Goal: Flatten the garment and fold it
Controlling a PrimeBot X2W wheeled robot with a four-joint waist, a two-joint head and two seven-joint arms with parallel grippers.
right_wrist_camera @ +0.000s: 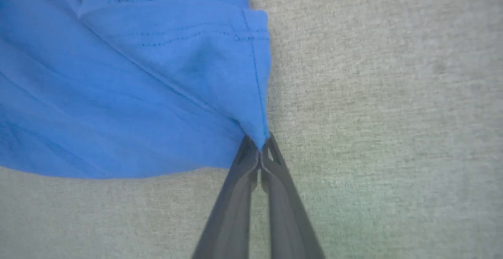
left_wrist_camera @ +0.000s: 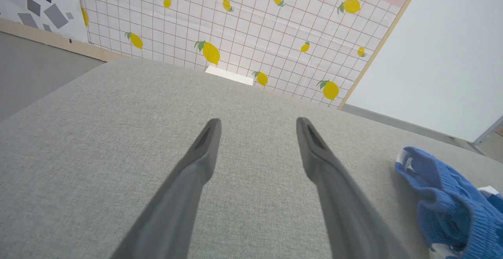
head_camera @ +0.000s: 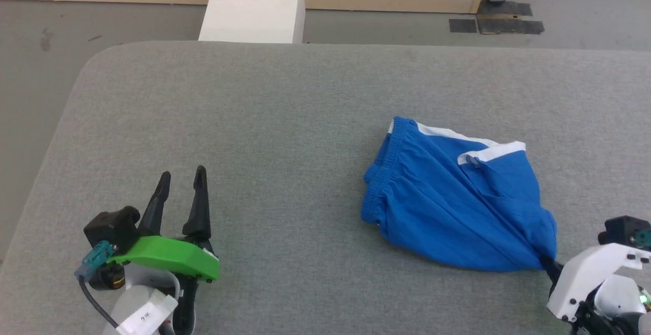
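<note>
Item: garment (head_camera: 447, 203), blue shorts, soft knit. Loc: right half of the grey table (head_camera: 254, 121), bunched, not flat. Step in hand, as I read it: flattening stage, fold not yet begun. R claw (right_wrist_camera: 259, 149) is pinched tight on the garment's near-right corner, right at a hem seam, fingers low over the table. Cloth fans out from that pinch in diagonal creases toward the waistband (head_camera: 379, 177). L claw (head_camera: 182, 173) is spread wide w/ nothing in it, hovering at the table's near-left, well apart from the garment; its wrist cam catches the waistband end at the right edge. Next move, my judgement: I'd send the L claw across to the waistband end and take a corner there. Then both claws pull apart so the cloth goes taut and settles in one layer, and the R grip must keep that thin hem w/o slipping. Condition: waistband elastic gathered, on the side facing the L claw. White stripe (head_camera: 491, 152) runs along the far edge, partly doubled over w/ a flap turned back. Layers overlap, so the outline reads as a rough wedge narrowing to the R claw. Handling note: soft fabric will prob. drag and re-bunch on the textured table cover if pulled from one point only.
</note>
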